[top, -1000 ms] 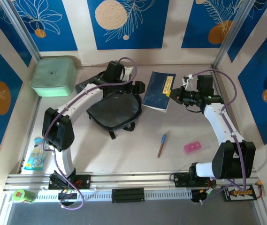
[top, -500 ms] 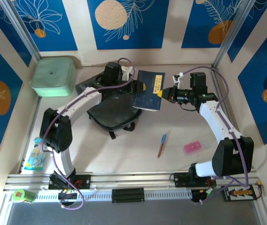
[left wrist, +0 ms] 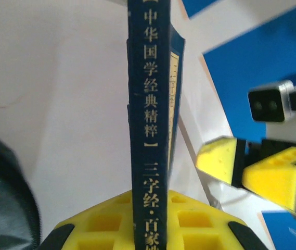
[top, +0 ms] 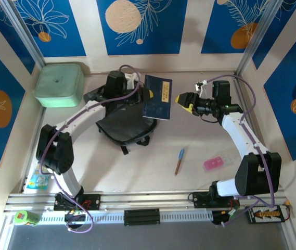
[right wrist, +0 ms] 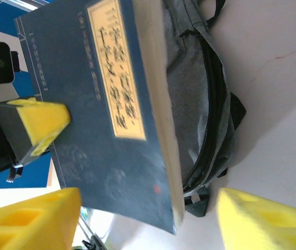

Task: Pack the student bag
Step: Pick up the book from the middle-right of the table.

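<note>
With the blue book [top: 156,97] pinched on edge in the left gripper [top: 141,97] and the right gripper [top: 185,102] spread just beside it, the book is best lowered edge-first into the student bag [top: 124,125] lying just beneath the left gripper.

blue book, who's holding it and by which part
The left gripper holds the blue book by the middle of its spine; the right gripper is open.

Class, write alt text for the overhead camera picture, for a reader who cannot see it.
The left gripper, jaws shut, holds a dark blue rectangular book at the far right edge of a soft dark grey fabric backpack on the pale table. The right gripper, jaws open, is just right of the book, not touching it.
</note>
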